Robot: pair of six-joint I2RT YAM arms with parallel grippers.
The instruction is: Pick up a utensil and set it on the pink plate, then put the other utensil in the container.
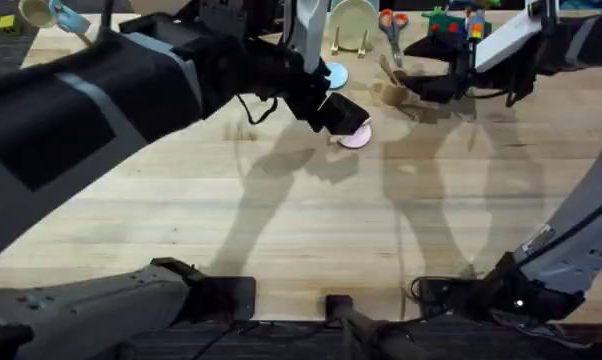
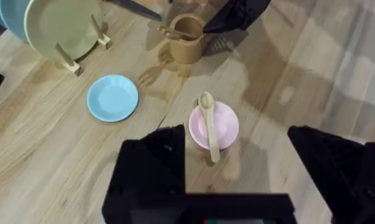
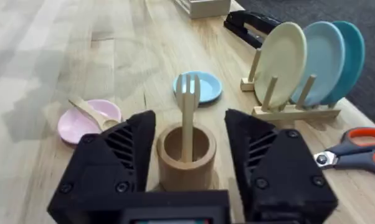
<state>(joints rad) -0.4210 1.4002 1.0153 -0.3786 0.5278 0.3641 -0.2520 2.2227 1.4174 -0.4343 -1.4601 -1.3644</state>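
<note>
**Spoon on plate, fork in cup**

Your right gripper (image 3: 187, 168) sits spread wide, the container (image 3: 186, 157) between its fingers, the fork (image 3: 189, 112) standing upright inside. Your left gripper (image 2: 237, 165) hangs open and empty well above the pink plate (image 2: 222, 124), the spoon (image 2: 208, 124) lying across it. The light blue plate (image 2: 113, 98) lies beside that.
</note>
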